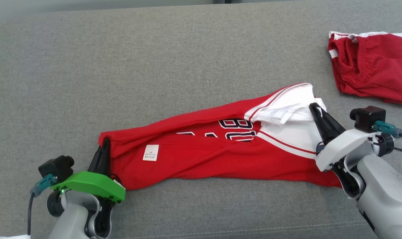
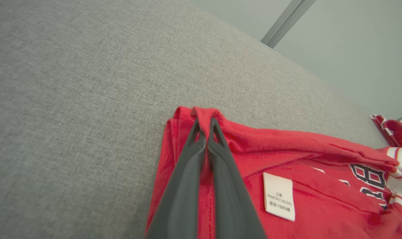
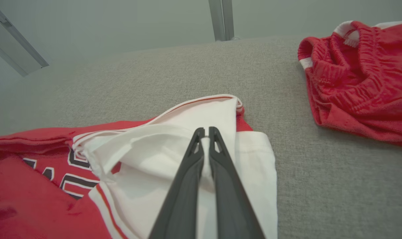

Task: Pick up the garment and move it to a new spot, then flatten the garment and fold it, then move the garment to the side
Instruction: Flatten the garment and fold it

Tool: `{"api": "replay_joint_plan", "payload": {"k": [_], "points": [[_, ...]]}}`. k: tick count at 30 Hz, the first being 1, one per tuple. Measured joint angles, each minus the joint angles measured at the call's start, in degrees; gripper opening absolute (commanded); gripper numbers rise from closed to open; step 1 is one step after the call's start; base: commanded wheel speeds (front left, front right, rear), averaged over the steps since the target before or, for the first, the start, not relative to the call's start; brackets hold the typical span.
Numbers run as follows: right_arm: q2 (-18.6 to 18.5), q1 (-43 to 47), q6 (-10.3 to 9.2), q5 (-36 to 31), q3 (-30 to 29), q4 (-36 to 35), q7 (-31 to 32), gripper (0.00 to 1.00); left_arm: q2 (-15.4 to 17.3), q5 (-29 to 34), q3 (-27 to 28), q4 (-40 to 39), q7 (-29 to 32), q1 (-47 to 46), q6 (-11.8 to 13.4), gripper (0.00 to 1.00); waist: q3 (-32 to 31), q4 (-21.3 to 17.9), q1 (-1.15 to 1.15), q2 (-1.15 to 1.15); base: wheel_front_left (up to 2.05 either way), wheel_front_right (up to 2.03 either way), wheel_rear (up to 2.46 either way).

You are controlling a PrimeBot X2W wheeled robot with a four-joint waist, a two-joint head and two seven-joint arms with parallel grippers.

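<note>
Got the left tool (image 1: 104, 146) clenched on the red end of the jersey (image 1: 204, 159), and the right tool (image 1: 315, 109) pinched shut on the bunched white end. Looks like the folding stage, with the jersey strung out between both across the middle of the grey counter (image 1: 121, 66). Best to bring both ends evenly toward the near side and lay them down, so the rolled top edge folds over the jersey instead of twisting. Worth watching the white fold by the right grip, doubled over on itself. Further back on the right, spotting red shorts (image 1: 370, 66), well apart from the jersey. No real obstacle; just avoid dragging that way.
</note>
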Motion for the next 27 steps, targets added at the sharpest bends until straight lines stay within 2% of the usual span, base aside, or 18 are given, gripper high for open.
{"api": "replay_joint_plan", "payload": {"k": [11, 22, 23, 24, 25, 26, 27], "points": [[-1.0, 5.2, -1.44, -2.0, -5.7, -10.3, 0.0, 0.00, 0.6, 0.3, 2.7, -7.5, -0.2, 3.3, 1.2, 0.00, -1.6, -1.2, 0.00, 0.00, 0.00, 0.00, 0.00], [0.4, 14.1, -1.45, -2.5, -6.7, -12.5, 0.0, 0.00, 0.5, 0.1, 2.9, -9.6, -0.2, 11.4, 3.0, 0.00, -2.1, -1.8, 0.00, 0.00, 0.00, 0.00, 0.00], [0.5, 14.4, -1.44, -2.5, -6.8, -12.5, 0.0, 0.13, 0.6, 0.1, 2.8, -9.7, -0.2, 11.7, 3.0, 0.00, -2.1, -1.9, 0.00, 0.00, 0.00, 0.00, 0.00], [0.5, 14.7, -1.44, -2.5, -6.9, -12.5, 0.0, 0.32, 0.6, 0.1, 2.8, -9.9, -0.2, 12.1, 3.0, 0.09, -2.1, -2.0, 0.00, 0.00, 0.00, 0.00, 0.00], [0.6, 14.9, -1.43, -2.5, -7.1, -12.5, 0.0, 0.39, 0.6, 0.1, 2.8, -10.0, -0.2, 12.4, 3.0, 0.38, -2.1, -2.1, 0.00, 0.00, 0.00, 0.00, 0.00], [0.6, 15.3, -1.43, -2.5, -7.3, -12.5, 0.0, 0.45, 0.6, 0.1, 2.8, -10.2, -0.2, 12.6, 3.0, 0.77, -2.1, -2.1, 0.00, 0.00, 0.00, 0.00, 0.00], [0.5, 15.8, -1.43, -2.5, -7.5, -12.6, 0.0, 0.63, 0.6, 0.1, 2.8, -10.5, -0.2, 12.9, 3.0, 1.00, -2.1, -2.2, 0.00, 0.00, 0.00, 0.00, 0.00]]}}
